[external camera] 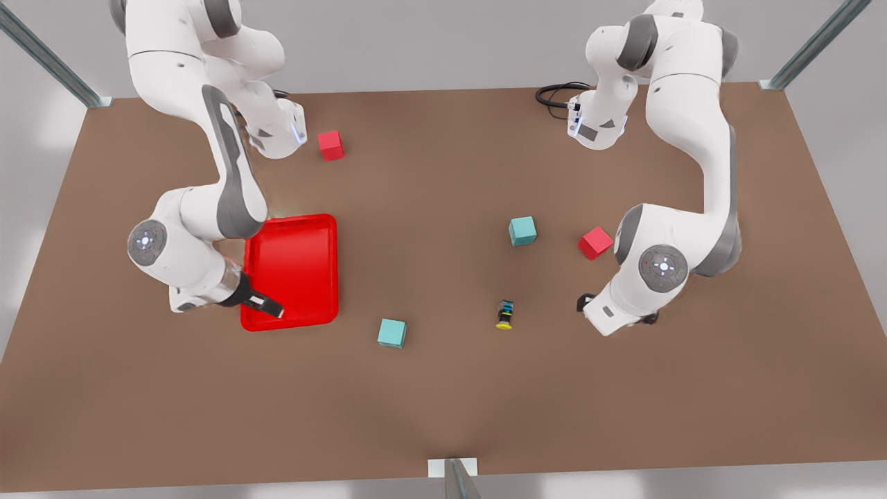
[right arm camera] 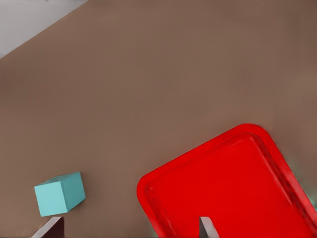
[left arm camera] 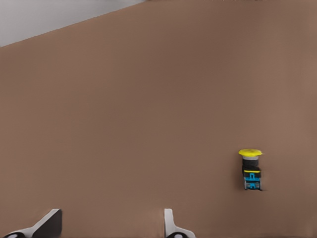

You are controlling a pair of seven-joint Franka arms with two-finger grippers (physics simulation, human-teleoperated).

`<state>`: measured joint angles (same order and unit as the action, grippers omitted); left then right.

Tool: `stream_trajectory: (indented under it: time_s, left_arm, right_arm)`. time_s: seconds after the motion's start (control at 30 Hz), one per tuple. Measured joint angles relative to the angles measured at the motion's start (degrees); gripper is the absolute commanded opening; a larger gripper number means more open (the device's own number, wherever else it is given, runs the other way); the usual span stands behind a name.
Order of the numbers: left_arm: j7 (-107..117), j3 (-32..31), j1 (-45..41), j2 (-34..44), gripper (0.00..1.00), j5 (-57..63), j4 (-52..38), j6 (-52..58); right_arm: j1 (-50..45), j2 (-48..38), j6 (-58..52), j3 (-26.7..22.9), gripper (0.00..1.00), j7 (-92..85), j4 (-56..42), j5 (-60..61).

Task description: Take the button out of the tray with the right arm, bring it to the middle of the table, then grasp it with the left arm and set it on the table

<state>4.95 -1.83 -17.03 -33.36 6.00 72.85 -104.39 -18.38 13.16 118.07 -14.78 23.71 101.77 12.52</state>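
The button (external camera: 505, 314), yellow cap on a dark base, lies on the brown table (external camera: 443, 402) right of centre in the front view, well outside the red tray (external camera: 326, 229). My left gripper (left arm camera: 109, 229) is open, and the button (left arm camera: 251, 170) sits a short way ahead and to one side of its fingers. In the front view the left gripper (external camera: 587, 303) is on the right, mostly tucked under its wrist. My right gripper (external camera: 265, 305) hangs open over the tray's near left corner. The right wrist view shows the tray (right arm camera: 163, 181) below the right gripper (right arm camera: 130, 231), with nothing between the fingers.
A teal cube (external camera: 392, 333) sits near the tray's front right corner, also seen as a teal cube (right arm camera: 60, 193). Another teal cube (external camera: 522, 231) and a red cube (external camera: 595, 242) lie beyond the button. A third cube, red (external camera: 330, 145), is at the back left.
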Motion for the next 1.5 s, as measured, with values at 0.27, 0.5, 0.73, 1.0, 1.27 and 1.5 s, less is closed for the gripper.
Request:
stream_trajectory:
  time_s: [0.27,0.5,0.73,1.0,1.27,1.5]
  left_arm:
    - [7.27,-2.74,-9.29,-12.32,1.0,-2.51,-9.78,-1.02]
    - [16.72,-2.74,-10.21,-13.73,1.0,-2.68,-5.7,-2.57]
    - [22.57,-3.82,-9.34,-10.09,1.0,-3.64,6.5,-10.32]
    - [26.96,-4.02,-9.56,-10.58,1.0,-2.15,11.15,-19.82]
    - [26.93,-5.09,-8.87,-13.0,1.0,-1.31,11.71,-25.38]
    - [26.03,-5.11,-8.48,-13.08,1.0,-0.92,14.59,-28.47]
  right_arm:
    - [26.54,-11.39,-20.37,15.94,1.0,-11.94,-6.29,-13.39]
    - [25.07,-3.05,-25.08,16.17,1.0,-18.89,-13.55,-17.62]
    - [23.53,-3.46,-29.39,16.86,1.0,-23.42,-18.51,-19.94]
    - [14.96,1.81,-24.77,17.18,1.0,-25.52,-20.31,-22.08]
    - [15.14,1.46,-23.71,17.16,1.0,-26.48,-20.19,-21.36]
    - [14.74,1.37,-23.26,17.16,1.0,-27.01,-20.43,-20.9]
